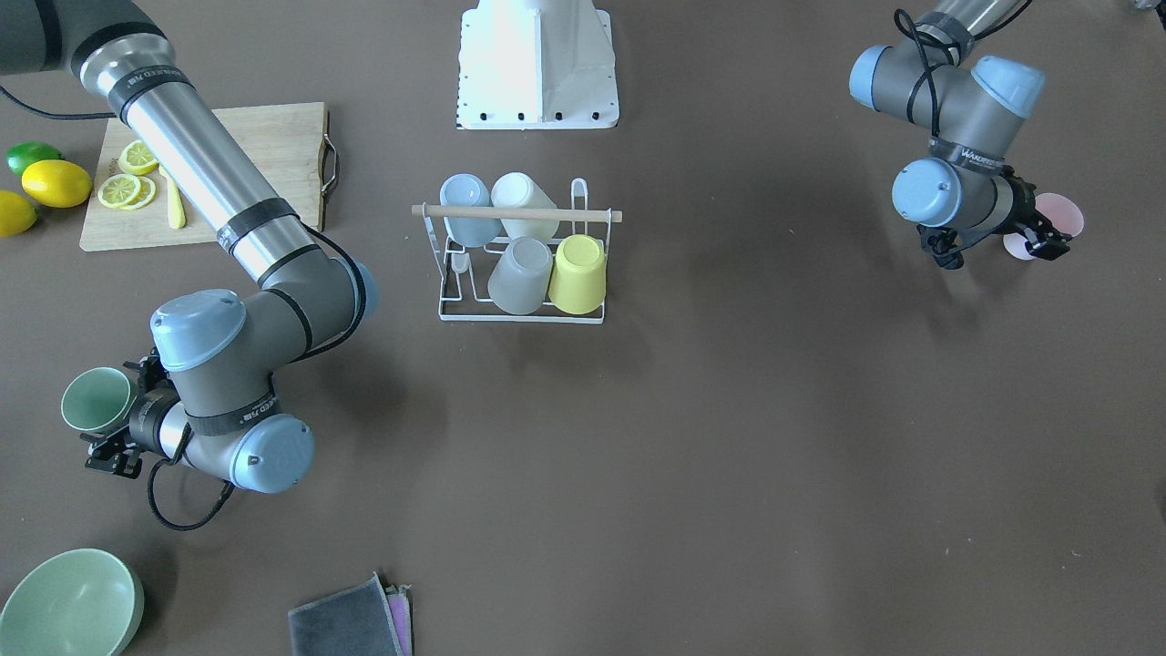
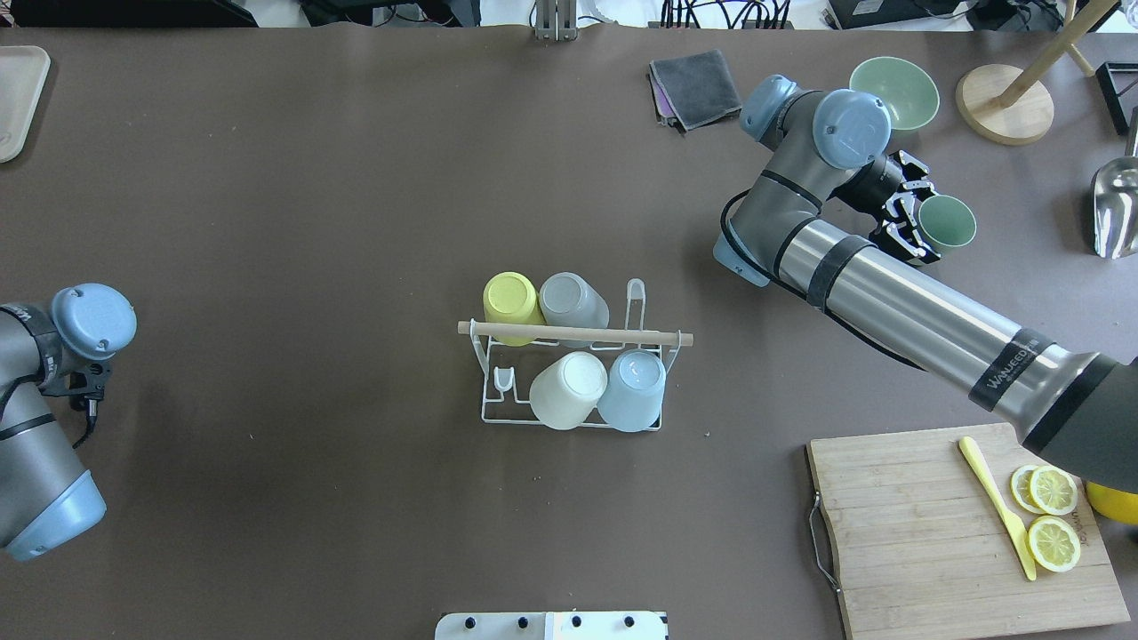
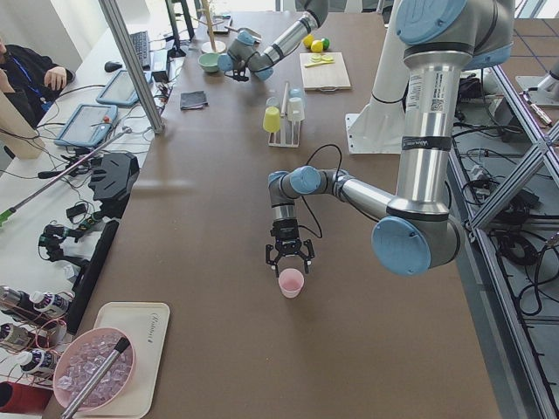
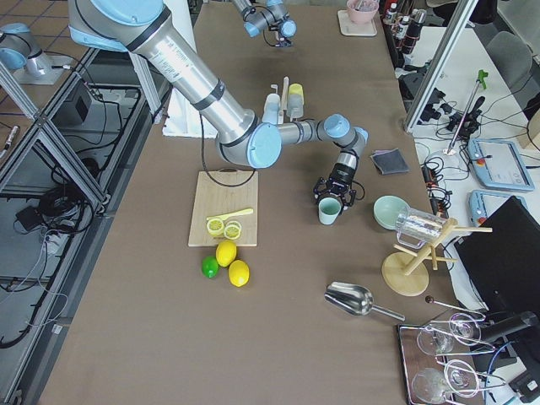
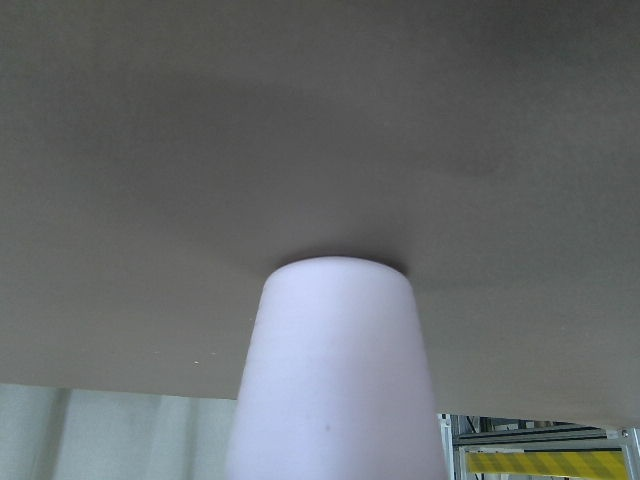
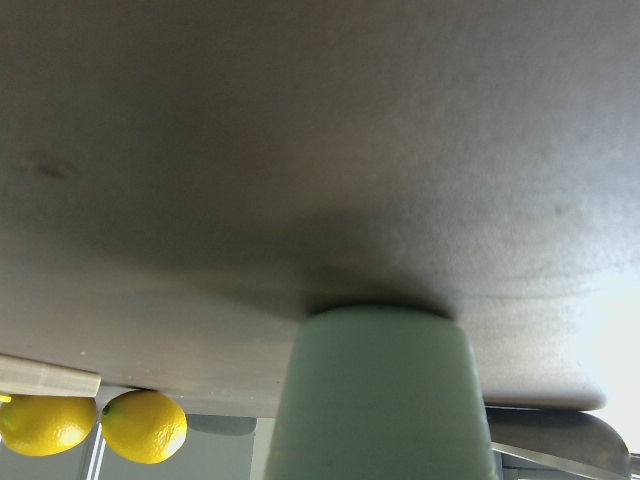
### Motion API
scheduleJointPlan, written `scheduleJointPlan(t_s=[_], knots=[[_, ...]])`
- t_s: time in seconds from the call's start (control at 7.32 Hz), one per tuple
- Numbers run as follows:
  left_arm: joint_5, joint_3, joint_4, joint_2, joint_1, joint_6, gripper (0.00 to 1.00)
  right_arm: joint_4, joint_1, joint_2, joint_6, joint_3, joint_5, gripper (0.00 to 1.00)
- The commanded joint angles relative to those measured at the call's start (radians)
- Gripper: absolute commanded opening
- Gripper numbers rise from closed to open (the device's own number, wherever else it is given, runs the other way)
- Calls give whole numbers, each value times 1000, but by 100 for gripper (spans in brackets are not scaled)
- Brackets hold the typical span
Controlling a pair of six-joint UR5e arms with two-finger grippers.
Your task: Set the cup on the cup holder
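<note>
The white wire cup holder (image 1: 521, 316) with a wooden rod handle stands mid-table and holds several upturned cups; it also shows in the overhead view (image 2: 491, 404). A green cup (image 2: 948, 222) stands upright on the table, seen also from the front (image 1: 94, 399). My right gripper (image 2: 920, 213) reaches it sideways, its fingers spread wide at the cup's sides and open. A pink cup (image 1: 1057, 217) stands upright at the other end of the table (image 3: 291, 282). My left gripper (image 1: 1000, 248) is right by it with its fingers spread and open. Both wrist views show the cups (image 5: 335, 380) (image 6: 385, 400), no fingers.
A green bowl (image 2: 896, 91) and folded cloths (image 2: 695, 87) lie near the right gripper. A wooden stand (image 2: 1005, 111) and metal scoop (image 2: 1113, 209) are beyond. A cutting board (image 2: 925, 542) carries lemon slices and a yellow knife; lemons and a lime (image 1: 36, 178) lie beside it.
</note>
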Motion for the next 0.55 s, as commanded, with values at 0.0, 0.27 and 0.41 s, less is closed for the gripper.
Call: scheduleJointPlan(t_s=[0.0, 0.27, 0.41], knots=[[0, 24, -5, -2, 8, -3, 98, 1, -4, -1, -3, -3, -5, 98], [-1, 74, -75, 1, 8, -1, 98, 2, -7, -8, -19, -6, -14, 94], [-2, 87, -98, 4, 8, -1, 98, 2, -7, -8, -26, -6, -17, 78]])
